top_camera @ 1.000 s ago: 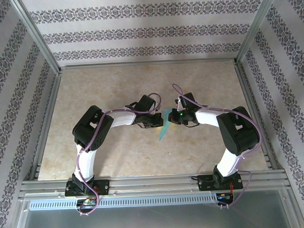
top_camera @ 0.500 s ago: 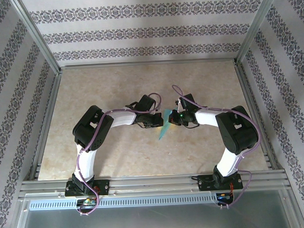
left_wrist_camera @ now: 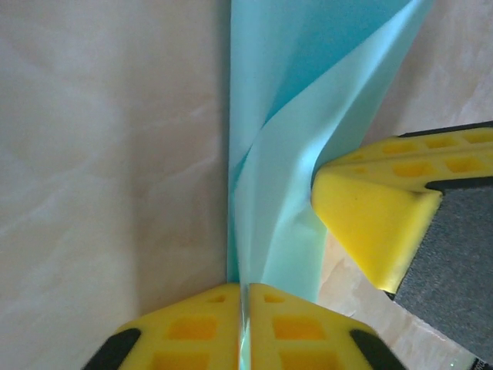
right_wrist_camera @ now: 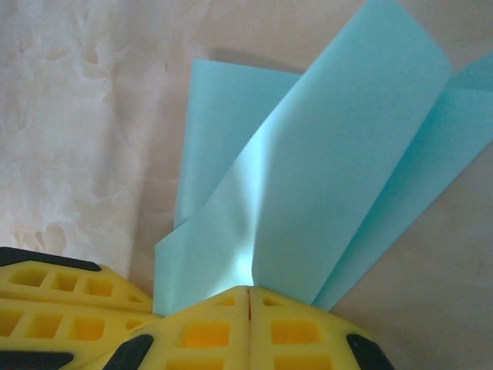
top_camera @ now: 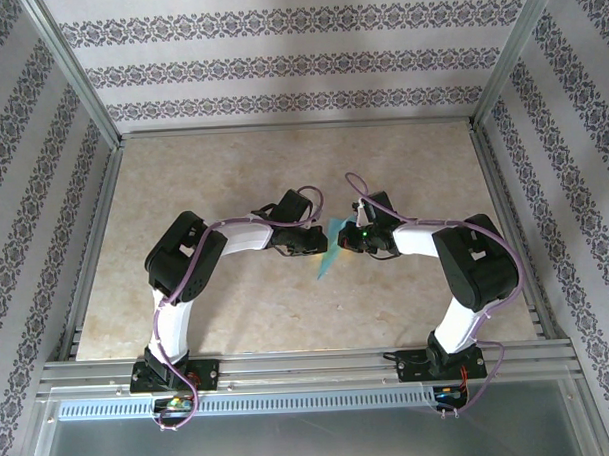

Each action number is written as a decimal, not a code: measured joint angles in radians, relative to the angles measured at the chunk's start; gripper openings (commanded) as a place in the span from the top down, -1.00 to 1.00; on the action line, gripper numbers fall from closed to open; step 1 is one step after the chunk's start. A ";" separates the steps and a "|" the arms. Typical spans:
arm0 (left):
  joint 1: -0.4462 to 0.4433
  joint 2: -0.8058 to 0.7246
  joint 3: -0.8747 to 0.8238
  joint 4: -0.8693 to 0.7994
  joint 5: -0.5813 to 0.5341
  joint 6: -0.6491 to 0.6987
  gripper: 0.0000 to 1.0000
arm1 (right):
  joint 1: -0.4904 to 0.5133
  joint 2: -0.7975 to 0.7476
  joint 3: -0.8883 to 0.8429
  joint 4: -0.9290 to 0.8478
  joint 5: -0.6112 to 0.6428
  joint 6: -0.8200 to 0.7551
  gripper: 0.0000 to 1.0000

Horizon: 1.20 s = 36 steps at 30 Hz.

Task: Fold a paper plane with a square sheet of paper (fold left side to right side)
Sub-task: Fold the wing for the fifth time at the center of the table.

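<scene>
My left gripper (top_camera: pixel 311 242) sits low over the beige marbled table (top_camera: pixel 232 170), at the left flank of the cyan paper plane (top_camera: pixel 328 259). Through my left wrist camera, its two yellow fingers (left_wrist_camera: pixel 202 327) stand closed against each other with a thin sliver of cyan paper caught in the seam between them, so I am pinching the plane's edge there. The plane lies in the middle of the table between my two grippers. Its slim point aims toward the near edge, and its wider end is lifted off the surface, with folded layers fanning upward along a lengthwise crease. On the right, my right gripper (top_camera: pixel 347 239) meets the plane from the other side. Through my right wrist camera, its fingers are pressed together and the paper layers rise straight out of their seam, so it is clamped on the plane too. The two grippers sit just beside each other, and I cannot tell whether their fingertips touch
</scene>
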 measured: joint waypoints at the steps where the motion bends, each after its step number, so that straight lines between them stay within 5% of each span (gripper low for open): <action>1: 0.000 -0.010 0.000 -0.019 -0.014 0.006 0.62 | 0.000 -0.001 -0.002 0.003 0.000 0.000 1.00; 8: 0.002 -0.145 0.000 -0.149 -0.083 0.042 0.70 | 0.000 -0.003 -0.012 0.020 0.000 -0.003 1.00; 14: 0.000 -0.252 0.000 -0.174 -0.031 0.040 0.83 | 0.000 -0.003 -0.012 0.021 0.000 -0.004 1.00; 23: -0.039 -0.164 0.012 -0.173 0.120 -0.006 0.88 | 0.002 -0.003 -0.012 0.021 0.000 -0.006 1.00; 36: -0.044 -0.086 0.050 -0.200 0.125 -0.011 0.90 | 0.002 -0.003 -0.012 0.021 0.001 -0.006 1.00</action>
